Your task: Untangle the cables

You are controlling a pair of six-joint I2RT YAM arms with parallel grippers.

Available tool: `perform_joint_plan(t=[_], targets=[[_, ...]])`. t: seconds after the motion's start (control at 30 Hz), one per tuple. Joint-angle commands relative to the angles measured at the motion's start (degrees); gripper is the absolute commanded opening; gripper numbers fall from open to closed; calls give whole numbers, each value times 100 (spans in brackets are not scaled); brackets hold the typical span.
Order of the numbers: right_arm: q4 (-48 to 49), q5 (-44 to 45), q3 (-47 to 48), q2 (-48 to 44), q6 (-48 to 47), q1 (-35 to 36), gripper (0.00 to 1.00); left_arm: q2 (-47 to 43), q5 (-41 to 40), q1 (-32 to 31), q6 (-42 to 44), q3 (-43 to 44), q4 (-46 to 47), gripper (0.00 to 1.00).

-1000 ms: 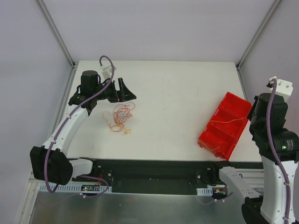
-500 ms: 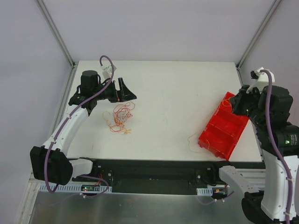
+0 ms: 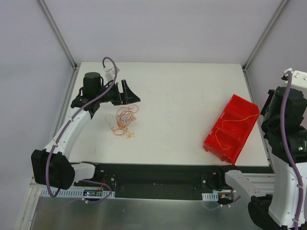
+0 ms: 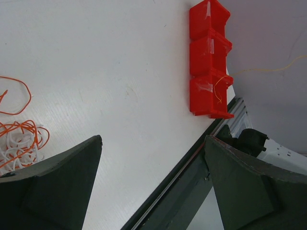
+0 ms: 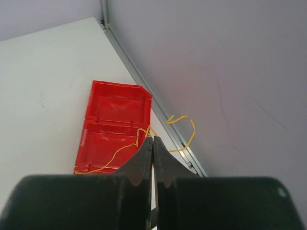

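Open tabletop (image 3: 177,105) between the cables (image 3: 123,120) and the red bin (image 3: 242,106)

Light was bright, even and diffuse; the white table (image 3: 182,96) read nearly washed out, shadows faint and soft-edged. In the wrist views the left fingers (image 4: 53,187) and right fingers (image 5: 140,165) sat dark and out of focus; backgrounds slightly soft.
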Motion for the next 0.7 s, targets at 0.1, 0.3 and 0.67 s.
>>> perform_joint_plan(t=[0.1, 0.3, 0.67], targets=[[401, 1192, -541, 191, -315, -10, 1, 4, 163, 41, 36, -37, 213, 87], [121, -159, -1437, -195, 317, -27, 1, -5, 136, 33, 53, -37, 213, 87], [321, -2031, -3467, -381, 1370, -19, 1, -14, 145, 33, 36, -55, 222, 87]])
